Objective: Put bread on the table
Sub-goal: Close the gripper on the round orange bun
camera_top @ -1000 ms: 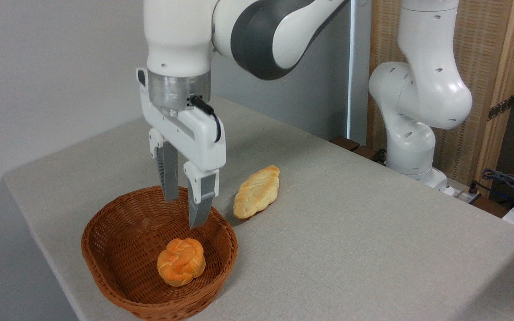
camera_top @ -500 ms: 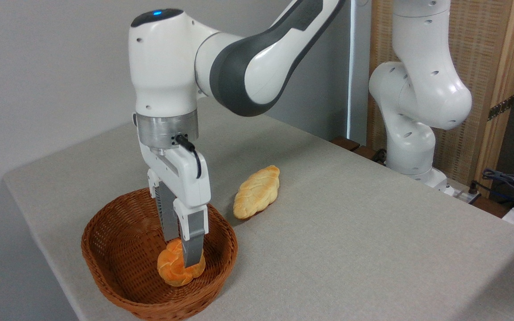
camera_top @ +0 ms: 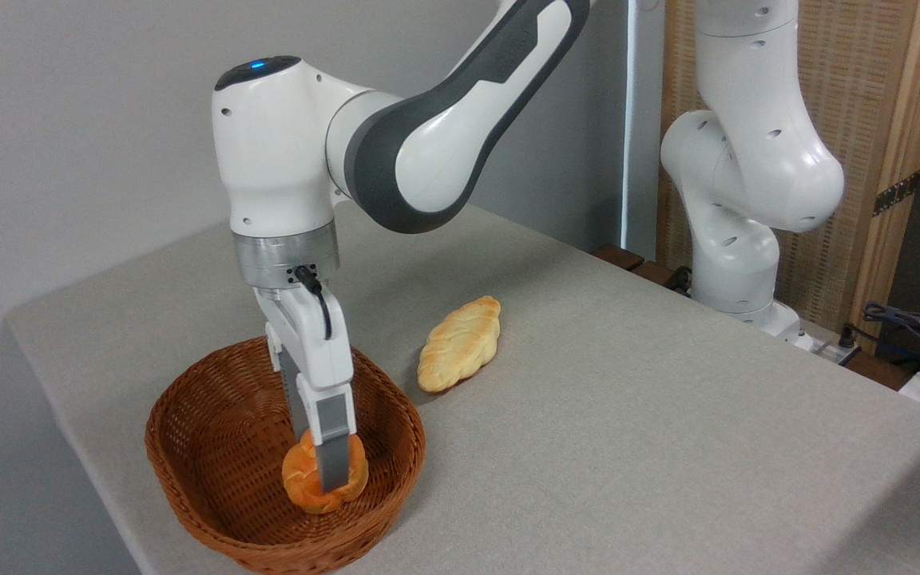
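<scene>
Gripper [camera_top: 324, 467] fingers straddle the bread [camera_top: 324, 479] in the basket [camera_top: 188, 447]; whether they pinch yet, I cannot tell. Next: squeeze, lift, carry toward three o'clock onto table [camera_top: 628, 415].

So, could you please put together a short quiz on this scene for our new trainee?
1. True or false: the round orange bun lies inside the wicker basket.
2. Where does the braided loaf lie? A) in the basket B) on the table, right of the basket C) in the tool
3. Fill in: the tool's fingers reach down over the ____.

Key: 1 true; 2 B; 3 bun. Whether the fingers have closed on the bun cannot be told from this view.
</scene>
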